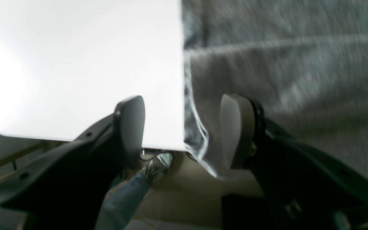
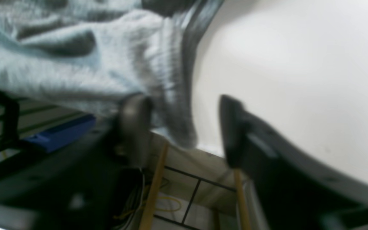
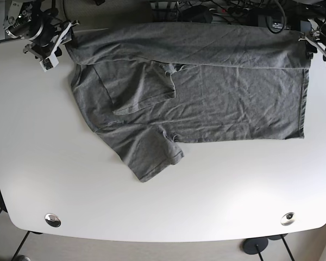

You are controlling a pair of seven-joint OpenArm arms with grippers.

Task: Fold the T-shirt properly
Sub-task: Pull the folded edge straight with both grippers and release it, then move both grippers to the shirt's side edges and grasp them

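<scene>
Here both pincers, left gripper (image 1: 182, 131) and right gripper (image 2: 180, 127), gape over the T-shirt (image 3: 206, 92) edge; blurry, but we risk pinching one layer, maybe dragging cloth off the table (image 3: 152, 212).

A white surface (image 3: 54, 163) carries a grey T-shirt (image 3: 223, 92) spread along its far edge, one sleeve folded inward.
</scene>
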